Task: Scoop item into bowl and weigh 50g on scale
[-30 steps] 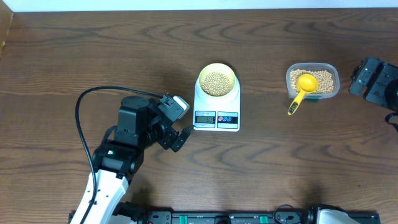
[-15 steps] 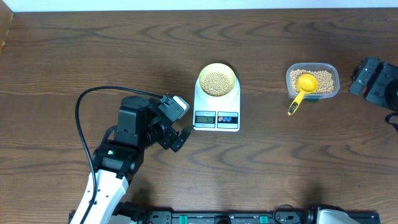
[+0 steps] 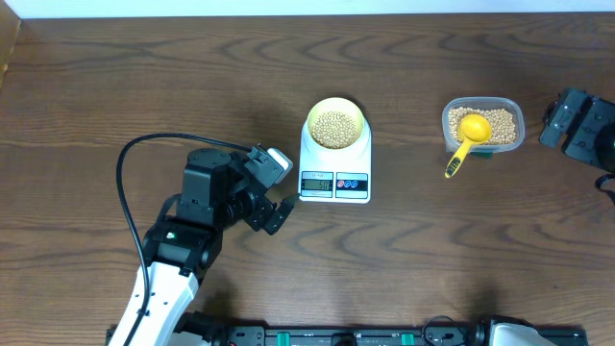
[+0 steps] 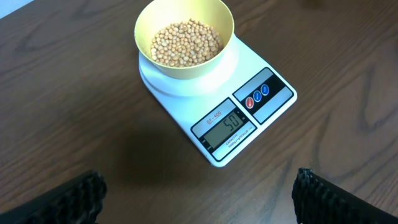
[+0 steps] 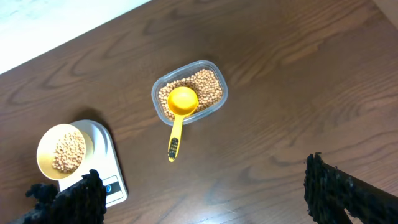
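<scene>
Apparently we are at the checking step. The small pale-yellow round bowl (image 4: 185,11) is sitting on the flat white kitchen scale (image 4: 186,102), holding the tiny tan beans (image 4: 186,43), and the grey display (image 4: 225,126) is reading 50. Our left pincer (image 3: 281,189) is hovering spread and empty just beside the scale, and our right pincer (image 5: 202,171) is hanging spread and empty, well apart. The yellow long-handled scoop (image 5: 179,109) is lying in the clear plastic tub (image 5: 214,68). We are judging that no more beans are needed, so the next move is only to keep clear of the scale.
</scene>
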`<state>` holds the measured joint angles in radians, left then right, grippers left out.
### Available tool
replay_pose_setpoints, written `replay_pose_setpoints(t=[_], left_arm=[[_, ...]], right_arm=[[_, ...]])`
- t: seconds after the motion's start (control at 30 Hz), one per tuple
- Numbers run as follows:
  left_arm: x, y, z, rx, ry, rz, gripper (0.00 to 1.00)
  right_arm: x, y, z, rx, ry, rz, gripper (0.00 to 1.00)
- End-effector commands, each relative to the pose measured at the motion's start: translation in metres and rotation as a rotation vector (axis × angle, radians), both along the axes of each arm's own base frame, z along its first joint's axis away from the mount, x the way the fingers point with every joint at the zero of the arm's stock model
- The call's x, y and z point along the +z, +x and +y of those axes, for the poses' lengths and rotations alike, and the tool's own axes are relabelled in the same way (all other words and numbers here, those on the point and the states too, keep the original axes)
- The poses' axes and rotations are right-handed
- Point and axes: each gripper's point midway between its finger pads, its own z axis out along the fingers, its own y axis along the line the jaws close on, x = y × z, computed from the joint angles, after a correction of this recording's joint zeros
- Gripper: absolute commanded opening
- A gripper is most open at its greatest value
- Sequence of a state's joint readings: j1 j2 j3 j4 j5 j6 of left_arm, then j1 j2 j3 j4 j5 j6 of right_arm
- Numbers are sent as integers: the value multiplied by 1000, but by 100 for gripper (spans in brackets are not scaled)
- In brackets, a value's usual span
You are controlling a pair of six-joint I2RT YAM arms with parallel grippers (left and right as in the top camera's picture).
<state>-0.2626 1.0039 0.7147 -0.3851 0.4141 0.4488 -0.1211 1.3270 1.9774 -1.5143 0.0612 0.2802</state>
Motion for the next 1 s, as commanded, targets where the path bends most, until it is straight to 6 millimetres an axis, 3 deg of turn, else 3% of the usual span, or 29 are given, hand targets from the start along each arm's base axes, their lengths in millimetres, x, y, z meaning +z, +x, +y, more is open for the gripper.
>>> replay_pose_setpoints(t=[0.0, 0.33, 0.5, 0.7, 0.83, 0.97], left_arm=[[7, 1, -1, -6, -11, -15, 98], [7, 1, -1, -6, -11, -15, 98], [7, 1, -1, -6, -11, -16, 98], [7, 1, -1, -7, -11, -16, 98], [7, 1, -1, -7, -11, -16, 98], [7, 1, -1, -6, -11, -16, 98]], right_arm=[[1, -1, -4, -8, -17, 0, 99], [2, 0, -6, -16, -26, -4, 99], [3, -3, -17, -58, -75, -7, 99], [17, -7, -20, -82, -110, -180, 99], [8, -13, -20, -87, -121, -304, 99], [-14, -20, -18, -82, -140, -400, 99]])
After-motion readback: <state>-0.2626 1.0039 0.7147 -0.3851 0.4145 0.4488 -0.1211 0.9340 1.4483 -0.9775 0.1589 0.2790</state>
